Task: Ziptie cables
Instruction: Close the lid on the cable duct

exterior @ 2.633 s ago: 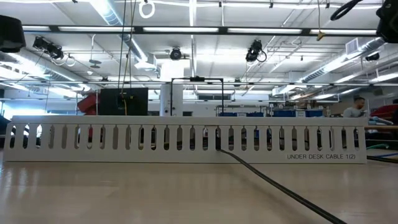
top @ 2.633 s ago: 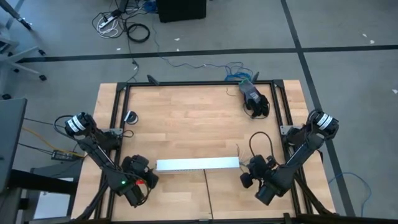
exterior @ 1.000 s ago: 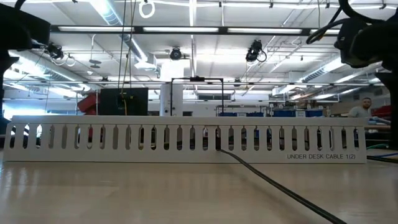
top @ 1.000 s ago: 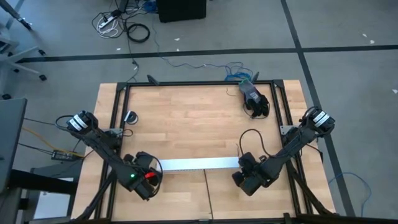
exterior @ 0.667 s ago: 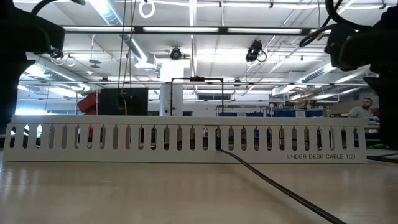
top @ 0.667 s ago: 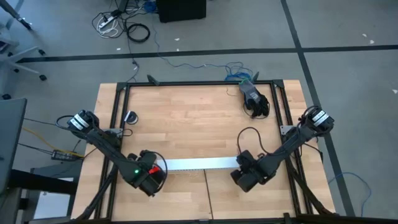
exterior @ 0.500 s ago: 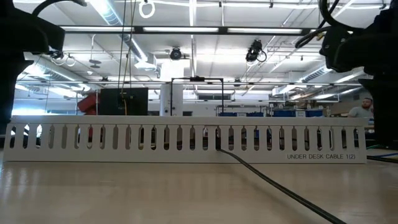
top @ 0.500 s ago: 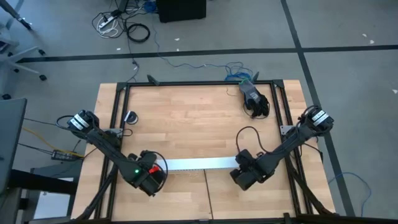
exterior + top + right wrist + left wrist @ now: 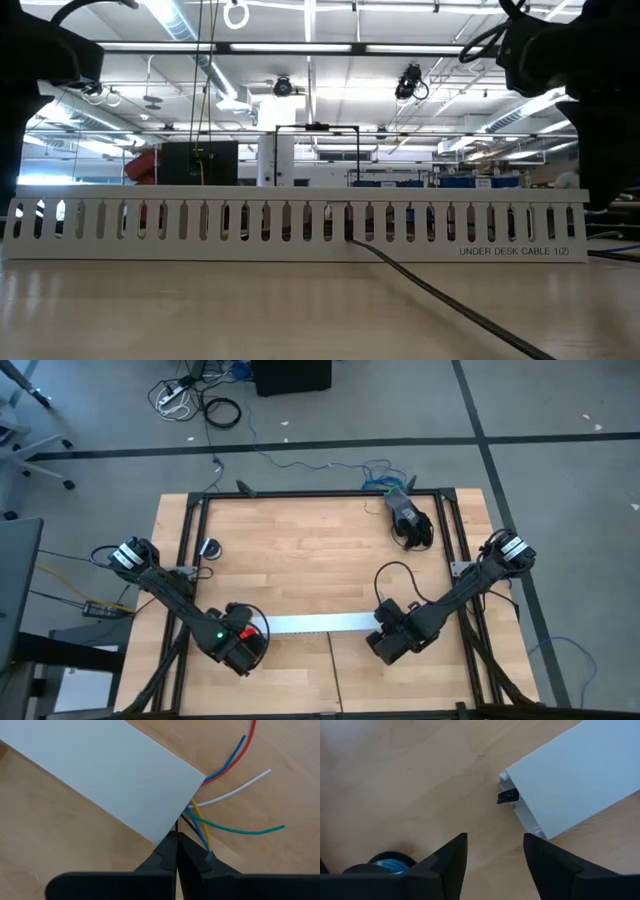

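The slotted channel (image 9: 318,624) lies along the table (image 9: 300,550) between the two grippers. The left gripper (image 9: 495,855) hovers just off one end of it, a small clip (image 9: 508,796) poking out there. The right gripper (image 9: 176,851) sits at the other end, where the cables (image 9: 225,795) fan out of the channel just ahead of its fingertips. The ziptie (image 9: 440,297) runs from the channel's middle slot toward the table's near edge.

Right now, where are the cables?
In the right wrist view the cables fan out of the white channel's end onto the wood, just ahead of the shut right gripper.
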